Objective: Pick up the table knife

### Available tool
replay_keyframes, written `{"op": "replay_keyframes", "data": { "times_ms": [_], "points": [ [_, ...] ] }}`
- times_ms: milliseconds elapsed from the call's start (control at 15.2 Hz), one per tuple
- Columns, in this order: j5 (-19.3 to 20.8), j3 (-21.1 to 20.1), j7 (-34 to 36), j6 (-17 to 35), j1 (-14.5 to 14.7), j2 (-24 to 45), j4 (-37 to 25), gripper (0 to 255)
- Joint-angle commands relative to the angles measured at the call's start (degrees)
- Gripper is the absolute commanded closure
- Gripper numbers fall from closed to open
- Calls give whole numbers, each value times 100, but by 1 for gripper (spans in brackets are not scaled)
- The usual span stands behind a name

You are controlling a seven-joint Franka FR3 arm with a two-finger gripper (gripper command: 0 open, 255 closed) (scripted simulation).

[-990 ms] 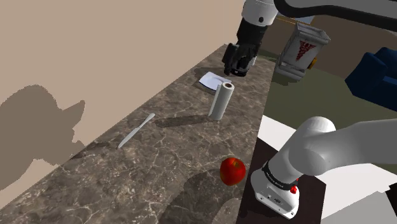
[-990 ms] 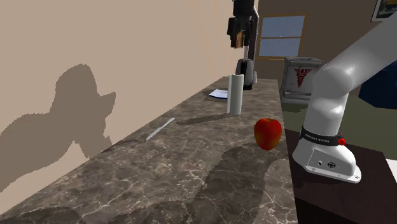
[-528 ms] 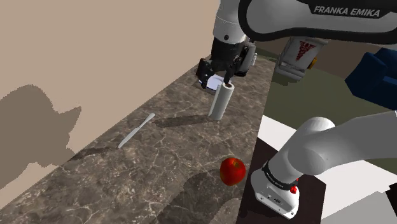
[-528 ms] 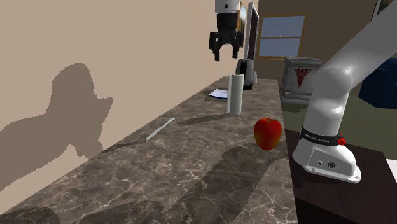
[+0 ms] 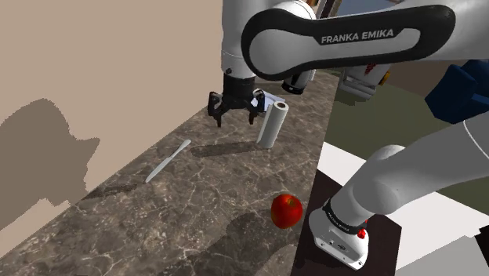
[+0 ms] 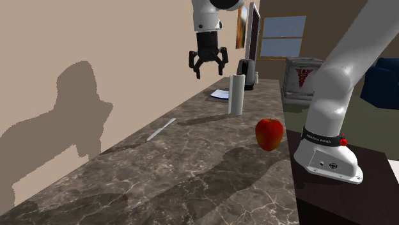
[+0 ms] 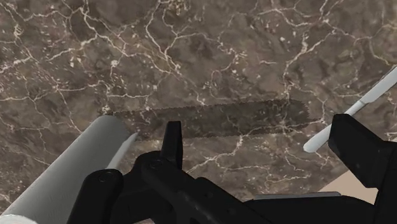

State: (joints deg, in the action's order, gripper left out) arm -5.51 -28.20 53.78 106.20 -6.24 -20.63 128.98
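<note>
The table knife is slim and pale and lies flat on the dark marble counter, near the wall. It also shows in the second exterior view. My black gripper hangs open in the air above the counter, between the knife and a white upright roll. Nothing is between its fingers. In the second exterior view the gripper hovers well above the surface. In the wrist view the knife passes behind one fingertip, and the gripper points down at bare marble.
A red apple sits near the counter's front edge, close to the arm's white base. The white roll stands farther along the counter, with a sheet of paper and a black appliance behind it.
The arm has swung from the counter's far end toward the knife and come lower. The gripper now hangs on the near side of the roll, fingers spread.
</note>
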Motion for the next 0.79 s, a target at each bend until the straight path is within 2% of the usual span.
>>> {"op": "replay_keyframes", "data": {
  "times_ms": [0, 396, 726],
  "points": [
    [131, -286, 651, 227, -108, 565, -242, 0],
    [835, -775, 2504, 582, -190, 2182, -1077, 0],
    [1537, -702, 3912, 646, 126, 3589, -2009, 0]
  ]
}}
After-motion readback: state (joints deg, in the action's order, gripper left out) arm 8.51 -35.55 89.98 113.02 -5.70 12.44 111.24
